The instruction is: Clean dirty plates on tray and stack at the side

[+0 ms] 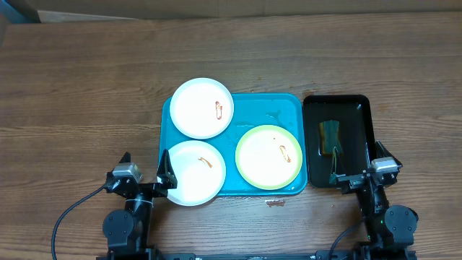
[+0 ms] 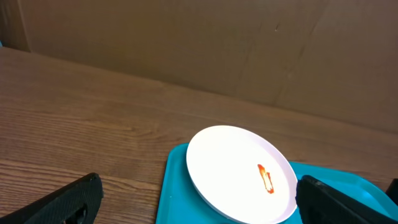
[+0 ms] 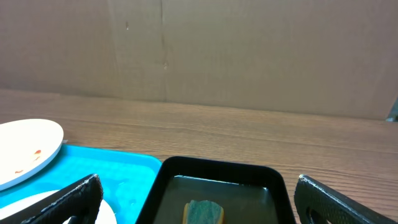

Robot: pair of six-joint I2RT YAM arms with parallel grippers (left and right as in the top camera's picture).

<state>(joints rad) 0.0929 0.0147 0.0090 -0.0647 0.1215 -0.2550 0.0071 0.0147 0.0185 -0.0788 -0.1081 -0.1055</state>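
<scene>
Resting at the near edge of the wooden table (image 1: 79, 87), both grippers hold nothing. The left gripper (image 1: 145, 160) has its fingers spread wide apart. Seen from overhead, its right finger overlaps the left edge of the near white plate (image 1: 193, 173); whether they touch I cannot tell. The right gripper (image 1: 355, 160) is likewise spread wide, its left finger over the near end of the black tray (image 1: 357, 115).

The turquoise tray (image 1: 285, 112) lies mid-table with all three plates on it. The far white plate (image 1: 202, 108) overhangs the tray's far left corner, and the near white plate overhangs its near left edge. The yellow-green rimmed plate (image 1: 268, 157) sits inside at the near right. Each carries a small orange-red smear.

The black tray lies just right of the turquoise one and holds a green and yellow sponge (image 1: 330, 136) in what looks like liquid. A small reddish spot (image 1: 275, 203) marks the table beside the turquoise tray's near edge.
</scene>
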